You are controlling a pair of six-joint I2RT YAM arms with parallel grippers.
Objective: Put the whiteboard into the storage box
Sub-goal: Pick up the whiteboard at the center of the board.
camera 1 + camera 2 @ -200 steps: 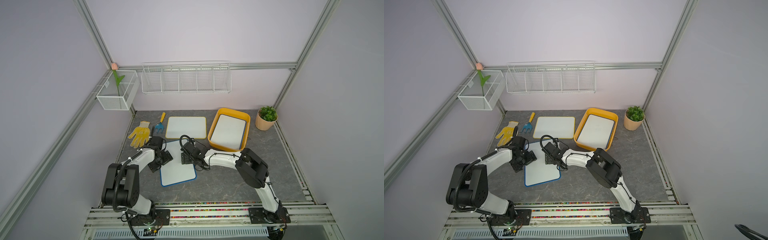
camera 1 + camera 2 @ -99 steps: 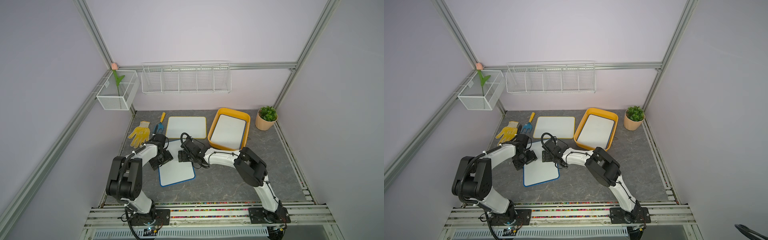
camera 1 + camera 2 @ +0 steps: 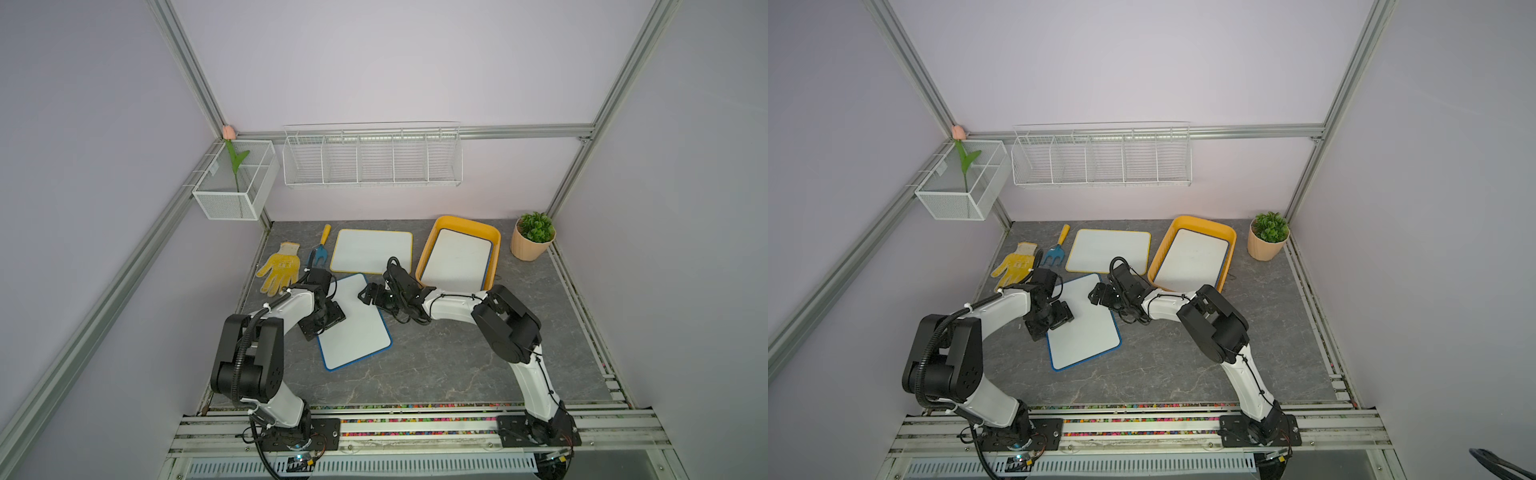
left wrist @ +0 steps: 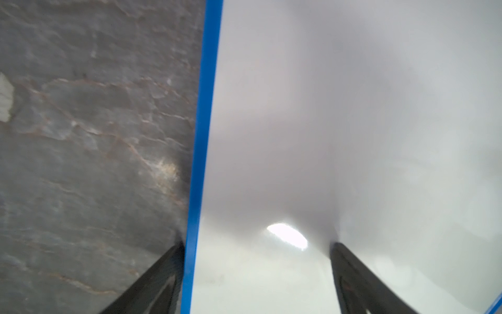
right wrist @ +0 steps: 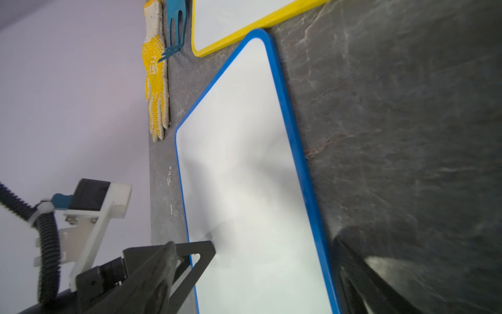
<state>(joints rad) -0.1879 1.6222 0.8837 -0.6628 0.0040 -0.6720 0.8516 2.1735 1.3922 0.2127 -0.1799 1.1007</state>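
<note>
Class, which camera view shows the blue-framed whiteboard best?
A top view: the blue whiteboard lies flat, nearly its whole outline visible; both top views agree. The right wrist shows most of it, foreshortened and cut off. The left wrist shows only part of it, close up.

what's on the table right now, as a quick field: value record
storage box: yellow-orange tub, back right of table
stored whiteboard: lying inside the storage box
blue-framed whiteboard: flat on table, between the grippers
yellow-framed whiteboard: flat on table, left of the storage box
left gripper: open, straddling the blue-framed whiteboard's left edge
right gripper: open, by its far right corner
other items: yellow glove, blue hand rake, potted plant
</note>
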